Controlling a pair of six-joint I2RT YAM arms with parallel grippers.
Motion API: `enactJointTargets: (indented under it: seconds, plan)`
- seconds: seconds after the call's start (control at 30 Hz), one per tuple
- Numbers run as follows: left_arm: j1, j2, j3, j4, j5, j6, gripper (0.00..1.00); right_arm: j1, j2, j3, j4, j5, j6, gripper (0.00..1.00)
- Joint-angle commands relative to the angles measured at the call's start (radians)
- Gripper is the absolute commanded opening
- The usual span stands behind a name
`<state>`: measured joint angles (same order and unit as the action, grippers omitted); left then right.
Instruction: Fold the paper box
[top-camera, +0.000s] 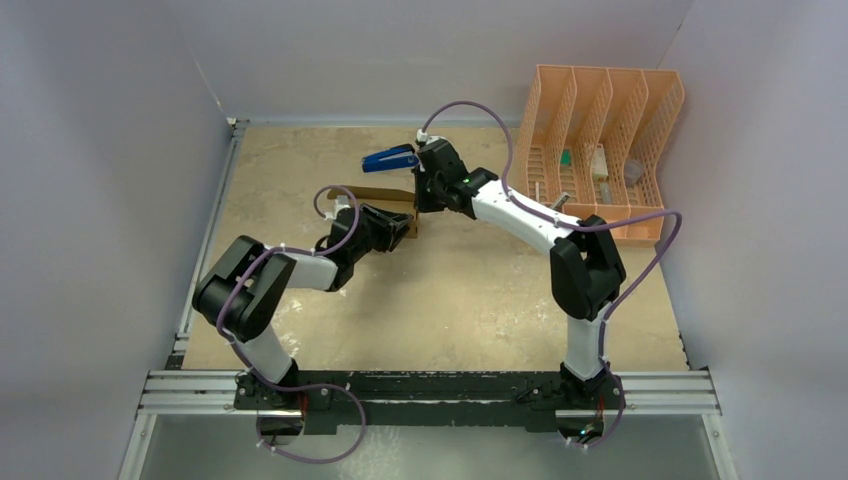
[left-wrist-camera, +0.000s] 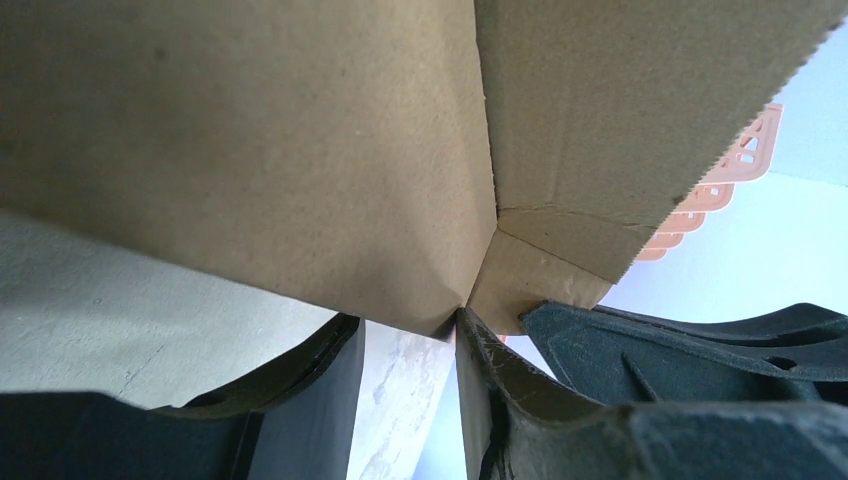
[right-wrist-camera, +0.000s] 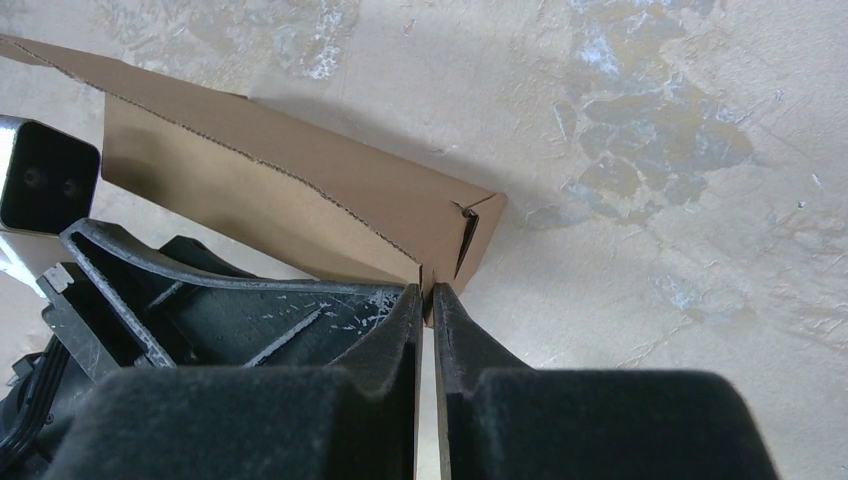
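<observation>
The paper box (top-camera: 384, 193) is plain brown cardboard, partly folded, standing on the table between my two grippers. In the right wrist view it is a long low box (right-wrist-camera: 300, 200) with a serrated edge. My right gripper (right-wrist-camera: 427, 290) is shut on a thin cardboard edge at the box's near corner. In the top view the right gripper (top-camera: 419, 204) comes at the box from above. My left gripper (top-camera: 400, 228) is at the box's right end. Its jaws (left-wrist-camera: 405, 320) stand apart, with the box's lower corner (left-wrist-camera: 300, 150) resting at the fingertips and table showing between them.
A peach-orange mesh file organizer (top-camera: 600, 140) stands at the back right with small items in its slots; part of the organizer (left-wrist-camera: 740, 170) shows past the box in the left wrist view. White walls enclose the mottled beige table (top-camera: 480, 290). The metal rail (top-camera: 430, 392) carries both arm bases.
</observation>
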<state>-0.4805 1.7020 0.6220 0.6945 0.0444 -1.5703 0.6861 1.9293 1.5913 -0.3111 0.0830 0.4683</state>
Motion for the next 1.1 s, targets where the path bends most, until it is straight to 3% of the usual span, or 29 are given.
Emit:
enactJointTargets:
  seconds: [0.0,0.57,1.07]
  plan:
    - [-0.01,-0.002,-0.017,0.045,0.019,-0.013,0.38,0.006,0.015,0.014,-0.005,-0.024,0.019,0.08]
    - [-0.01,-0.023,-0.047,0.073,0.028,-0.023,0.38,-0.017,0.037,0.064,-0.027,-0.072,0.05,0.08]
    - [-0.01,-0.037,-0.042,0.06,0.025,-0.023,0.38,-0.014,-0.002,-0.06,0.026,-0.015,-0.04,0.07]
